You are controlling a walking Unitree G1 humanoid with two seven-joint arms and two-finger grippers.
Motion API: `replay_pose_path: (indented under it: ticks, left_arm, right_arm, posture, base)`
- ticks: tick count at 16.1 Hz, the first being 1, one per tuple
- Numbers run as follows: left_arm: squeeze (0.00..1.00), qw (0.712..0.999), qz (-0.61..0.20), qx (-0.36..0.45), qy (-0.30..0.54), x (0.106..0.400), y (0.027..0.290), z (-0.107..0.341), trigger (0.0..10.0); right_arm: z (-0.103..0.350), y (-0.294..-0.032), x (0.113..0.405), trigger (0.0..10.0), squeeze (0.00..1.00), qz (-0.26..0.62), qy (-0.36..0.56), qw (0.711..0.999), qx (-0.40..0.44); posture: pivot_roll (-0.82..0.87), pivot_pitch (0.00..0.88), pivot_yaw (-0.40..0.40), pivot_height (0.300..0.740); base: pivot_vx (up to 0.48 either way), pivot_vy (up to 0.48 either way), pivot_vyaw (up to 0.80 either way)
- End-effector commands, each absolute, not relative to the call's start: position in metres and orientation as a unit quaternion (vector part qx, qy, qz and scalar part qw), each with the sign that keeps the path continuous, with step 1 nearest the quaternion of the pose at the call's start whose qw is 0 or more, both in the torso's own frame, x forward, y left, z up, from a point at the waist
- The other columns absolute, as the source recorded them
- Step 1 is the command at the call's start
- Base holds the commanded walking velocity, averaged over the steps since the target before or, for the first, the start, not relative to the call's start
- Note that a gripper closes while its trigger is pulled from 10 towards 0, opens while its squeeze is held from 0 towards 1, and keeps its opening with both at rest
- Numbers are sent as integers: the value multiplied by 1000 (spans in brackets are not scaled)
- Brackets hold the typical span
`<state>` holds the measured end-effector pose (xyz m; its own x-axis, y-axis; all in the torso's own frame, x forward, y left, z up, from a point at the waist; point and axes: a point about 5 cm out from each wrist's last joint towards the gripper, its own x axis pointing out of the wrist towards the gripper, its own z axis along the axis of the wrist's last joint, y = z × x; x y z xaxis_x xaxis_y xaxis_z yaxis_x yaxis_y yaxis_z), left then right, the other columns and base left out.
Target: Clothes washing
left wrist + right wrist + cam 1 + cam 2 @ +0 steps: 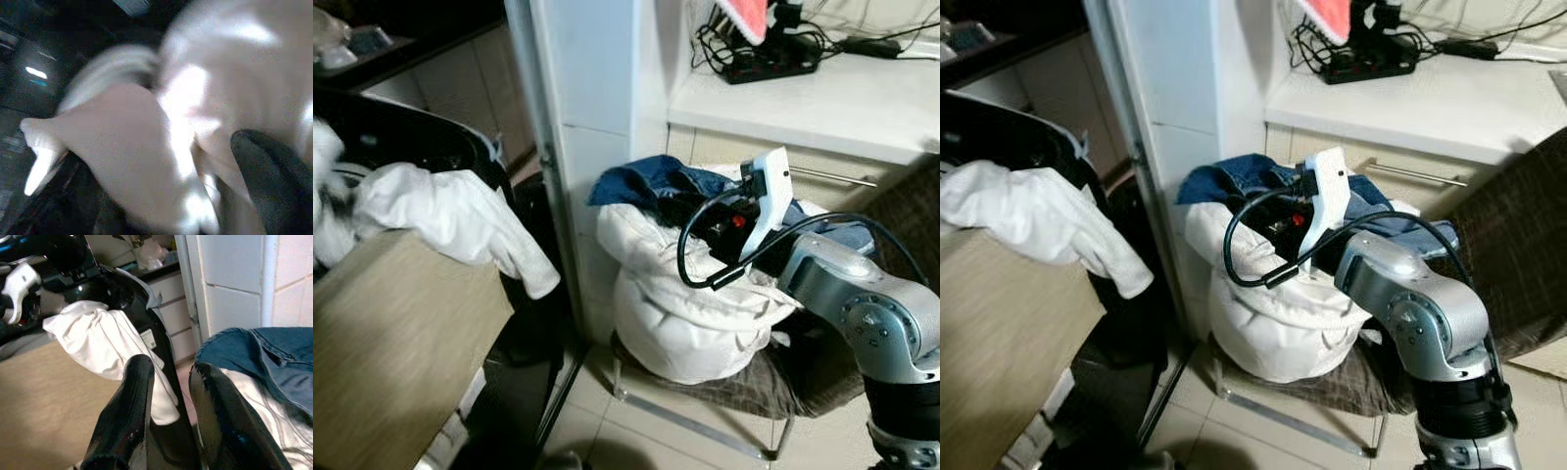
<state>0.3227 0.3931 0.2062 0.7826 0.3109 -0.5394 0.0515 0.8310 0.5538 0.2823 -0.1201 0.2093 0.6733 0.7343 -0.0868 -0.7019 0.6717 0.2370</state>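
A white garment [450, 215] hangs out of the black washing machine [406, 132] on the left and drapes over its rim. The left wrist view is blurred: white cloth [146, 147] lies right against one black finger [266, 171] of my left gripper. On the right, a white laundry bag [685, 313] sits on a stool with blue jeans [646, 181] on top. My right arm [862, 294] reaches over this bag. My right gripper [171, 367] is open beside the jeans [254, 352], with nothing between its fingers.
A white tiled pillar [587, 88] stands between the washer and the bag. A beige panel [391, 343] fills the lower left. The stool's metal frame [695, 421] rests on the tiled floor. Behind, a counter [832, 108] carries a black power strip [773, 64] and cables.
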Motion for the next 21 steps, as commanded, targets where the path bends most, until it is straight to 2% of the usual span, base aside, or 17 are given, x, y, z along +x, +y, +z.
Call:
replay_pose_path:
  ticks: [1, 3, 4, 5, 6, 7, 8, 9, 10, 12, 13, 14, 16, 17, 18, 19, 21]
  left_arm:
    - [1000, 898, 63, 282, 332, 321, 395, 212, 10000]
    - [1000, 900, 83, 283, 321, 319, 401, 221, 10000]
    - [1000, 923, 122, 272, 245, 326, 400, 242, 10000]
    - [1000, 931, 130, 261, 219, 329, 399, 249, 10000]
    - [0, 956, 141, 211, 151, 335, 394, 264, 10000]
    - [0, 956, 191, 202, 97, 334, 399, 280, 10000]
    - [0, 940, 170, 251, 160, 330, 401, 270, 10000]
    - [0, 901, 76, 296, 309, 321, 401, 240, 10000]
    - [0, 960, 37, 127, 247, 327, 389, 240, 10000]
    - [0, 961, 69, 138, 231, 325, 395, 245, 10000]
    - [0, 970, 58, 134, 193, 331, 389, 254, 10000]
    - [0, 989, -27, 132, 55, 349, 356, 281, 10000]
    - [0, 987, -96, 127, -33, 357, 325, 294, 10000]
    - [0, 979, -156, 123, -43, 358, 303, 288, 10000]
    - [0, 967, -210, 140, -9, 356, 284, 271, 10000]
    - [0, 954, -244, 173, 29, 353, 273, 256, 10000]
    - [0, 929, -271, 236, 87, 346, 266, 233, 10000]
  right_arm:
    - [212, -117, 279, 10000, 0, 406, 85, 906, 84]
    - [212, -118, 280, 10000, 0, 406, 88, 906, 81]
    - [213, -119, 281, 10000, 0, 406, 86, 906, 81]
    - [213, -119, 281, 10000, 0, 405, 86, 906, 81]
    - [213, -119, 281, 10000, 0, 403, 83, 908, 80]
    - [214, -120, 282, 10000, 0, 401, 82, 909, 78]
    - [214, -120, 282, 10000, 0, 401, 83, 909, 75]
    - [214, -122, 281, 10000, 0, 402, 84, 909, 71]
    - [215, -125, 281, 10000, 0, 399, 84, 910, 69]
    - [215, -127, 282, 10000, 0, 395, 83, 912, 67]
    - [216, -128, 281, 10000, 0, 394, 83, 913, 66]
    - [216, -128, 281, 10000, 0, 393, 81, 914, 64]
    - [216, -127, 280, 10000, 0, 392, 79, 914, 62]
    - [216, -125, 278, 10000, 0, 399, 79, 911, 61]
    - [216, -124, 274, 10000, 0, 409, 81, 908, 50]
    - [217, -123, 270, 10000, 0, 417, 80, 905, 37]
    - [219, -122, 262, 10000, 0, 445, 74, 892, 10]
  posture:
    - [-61, 0, 48, 740]
    - [-62, 0, 46, 740]
    - [-62, 0, 46, 740]
    - [-62, 0, 46, 740]
    - [-61, 0, 42, 740]
    - [-63, 0, 42, 740]
    - [-63, 0, 42, 740]
    - [-65, 0, 48, 740]
    - [-65, 0, 48, 740]
    - [-67, 0, 49, 740]
    - [-66, 0, 48, 740]
    - [-61, 0, 40, 740]
    - [-61, 0, 40, 740]
    - [-61, 0, 36, 740]
    - [-63, 0, 38, 740]
    - [-69, 0, 40, 740]
    - [-73, 0, 42, 740]
  base:
    - [0, 0, 0]
    - [0, 0, 0]
    - [0, 0, 0]
    - [0, 0, 0]
    - [0, 0, 0]
    - [0, 0, 0]
    - [0, 0, 0]
    - [0, 0, 0]
    - [0, 0, 0]
    - [0, 0, 0]
    - [0, 0, 0]
    - [0, 0, 0]
    - [0, 0, 0]
    - [0, 0, 0]
    - [0, 0, 0]
    - [0, 0, 0]
    - [0, 0, 0]
